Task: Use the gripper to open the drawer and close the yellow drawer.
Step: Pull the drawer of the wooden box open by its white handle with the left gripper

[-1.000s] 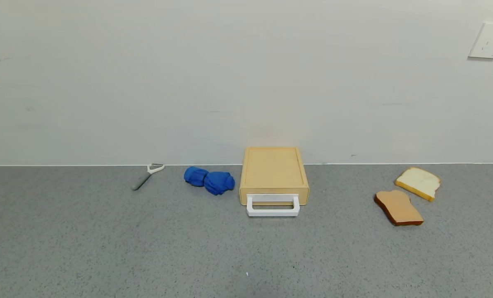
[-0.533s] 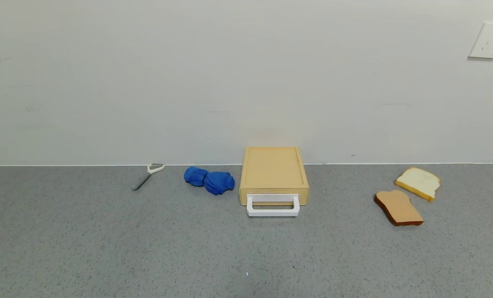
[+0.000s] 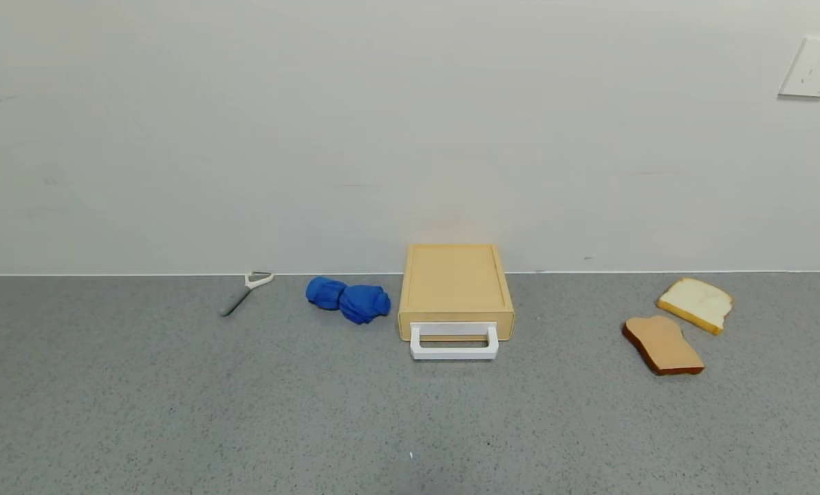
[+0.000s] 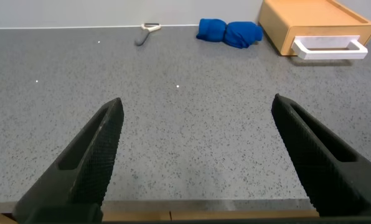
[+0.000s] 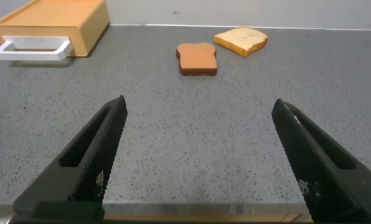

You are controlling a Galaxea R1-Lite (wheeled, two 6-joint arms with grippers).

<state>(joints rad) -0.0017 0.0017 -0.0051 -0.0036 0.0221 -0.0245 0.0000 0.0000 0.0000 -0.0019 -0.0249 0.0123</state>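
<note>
The flat tan-yellow box [image 3: 455,280] stands against the back wall at the middle of the grey counter. Its drawer is pushed in, with the white loop handle [image 3: 454,342] on the front. The box also shows in the left wrist view [image 4: 316,23] and the right wrist view [image 5: 55,22]. Neither arm shows in the head view. My left gripper [image 4: 197,106] is open and empty over the counter's near edge, far from the drawer. My right gripper [image 5: 199,107] is open and empty, also at the near edge.
A blue cloth [image 3: 349,299] lies just left of the box, and a peeler [image 3: 245,291] farther left. A brown bread slice [image 3: 662,344] and a white bread slice [image 3: 696,303] lie to the right. A wall socket [image 3: 814,67] is at the upper right.
</note>
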